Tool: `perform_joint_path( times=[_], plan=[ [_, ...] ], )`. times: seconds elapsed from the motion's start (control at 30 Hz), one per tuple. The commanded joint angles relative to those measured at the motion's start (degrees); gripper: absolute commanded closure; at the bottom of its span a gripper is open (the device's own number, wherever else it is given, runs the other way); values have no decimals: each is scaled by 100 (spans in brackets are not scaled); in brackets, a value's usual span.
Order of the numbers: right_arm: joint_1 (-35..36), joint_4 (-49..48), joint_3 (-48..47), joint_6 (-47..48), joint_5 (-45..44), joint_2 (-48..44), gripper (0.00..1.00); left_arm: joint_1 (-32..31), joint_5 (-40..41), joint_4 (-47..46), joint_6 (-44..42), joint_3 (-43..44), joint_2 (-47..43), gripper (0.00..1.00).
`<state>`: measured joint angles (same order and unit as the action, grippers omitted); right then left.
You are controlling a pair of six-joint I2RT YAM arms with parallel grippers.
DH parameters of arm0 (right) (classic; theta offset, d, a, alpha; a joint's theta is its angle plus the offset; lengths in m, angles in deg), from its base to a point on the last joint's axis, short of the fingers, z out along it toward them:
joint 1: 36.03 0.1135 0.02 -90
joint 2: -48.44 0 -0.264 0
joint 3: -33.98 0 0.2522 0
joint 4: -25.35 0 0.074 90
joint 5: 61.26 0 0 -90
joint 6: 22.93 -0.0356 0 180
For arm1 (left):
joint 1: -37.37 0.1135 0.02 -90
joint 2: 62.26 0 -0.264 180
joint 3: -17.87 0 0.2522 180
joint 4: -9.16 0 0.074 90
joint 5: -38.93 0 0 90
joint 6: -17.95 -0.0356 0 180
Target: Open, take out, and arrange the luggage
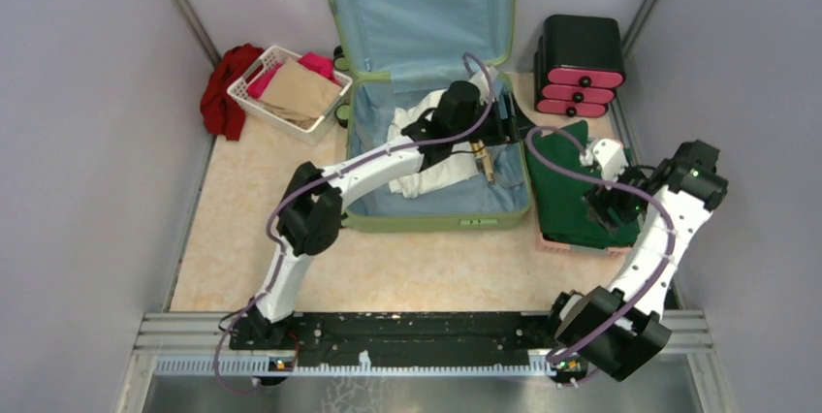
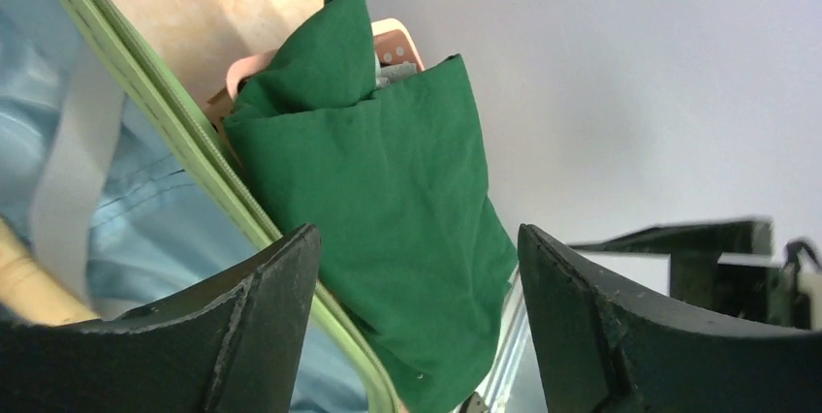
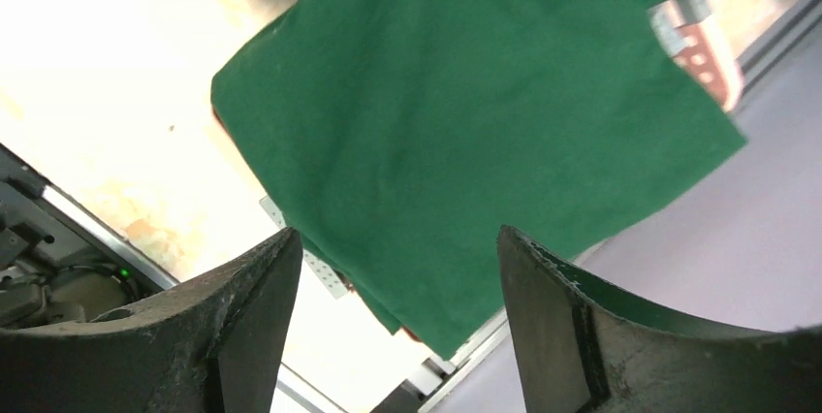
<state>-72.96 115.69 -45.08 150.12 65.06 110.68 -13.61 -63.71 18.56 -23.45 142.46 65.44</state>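
From above, the large light-green hard-shell luggage [image 1: 426, 15] lies open mid-tabletop [image 1: 407, 272], its lid propped against the back wall and a white cloth [image 1: 426, 166] inside. The left arm [image 1: 359, 166] reaches over its right rim, and the right arm [image 1: 659, 238] hangs above a folded dark-green cloth [image 1: 572, 200] on a pink tray [image 1: 557, 245] just beside the case. Left wrist view — the left end effector [image 2: 417, 234] stands wide and empty, facing that green cloth. Right wrist view — the right end effector [image 3: 399, 234] gapes wide above it, holding nothing. This looks like the arranging step; next, I'd say, comes a reach into the case for the white cloth.
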Motion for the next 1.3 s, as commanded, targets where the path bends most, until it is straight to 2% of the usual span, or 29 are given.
perform_joint_path(
  times=[0.0, 0.07, 0.2, 0.27, 0.33, 0.43, 0.57, 0.7, 0.83, 0.93, 1.03, 1.13, 1.27],
  plan=[
    [-51, 908, -1060, -39, 634, 337, 25, 33, -5, -214, -1212, -616, -821, 18],
    [-51, 905, -1351, -230, 871, 495, 22, 44, 37, -360, -1753, -1089, -1234, 16],
    [-48, 871, -1771, -861, 1666, 1173, 23, 64, 427, -914, -2777, -2428, -2303, 7],
    [-15, 735, -1740, -1199, 2056, 1461, 26, 102, 505, -1290, -3162, -3135, -2953, 5],
    [163, 297, -1544, -1706, 2238, 1643, 35, 142, 595, -1513, -3530, -3779, -3510, 1],
    [654, -815, -979, -2822, 1974, 1695, 53, 239, 770, -1638, -3790, -4671, -4359, 1],
    [1019, -2410, 28, -4054, 1229, 1597, 64, 445, 929, -1497, -3813, -5693, -5405, 1],
    [1103, -3229, 739, -4403, 396, 1919, 69, 755, 804, -1418, -3617, -6587, -6276, 1],
    [1142, -3840, 1181, -4540, -427, 2393, 70, 933, 672, -1421, -3397, -7118, -6844, 1],
    [1136, -3918, 1200, -4522, -653, 2741, 70, 975, 621, -1295, -3302, -7296, -7111, 1],
    [1141, -3697, 974, -4413, -569, 2779, 69, 991, 514, -1087, -3257, -7397, -7277, 1],
    [1144, -3240, 539, -4262, -268, 2405, 67, 1013, 399, -957, -3149, -7493, -7425, 1],
    [1140, -2695, -232, -4192, 111, 1782, 56, 1069, 258, -844, -2989, -7539, -7544, 1]
  ],
)
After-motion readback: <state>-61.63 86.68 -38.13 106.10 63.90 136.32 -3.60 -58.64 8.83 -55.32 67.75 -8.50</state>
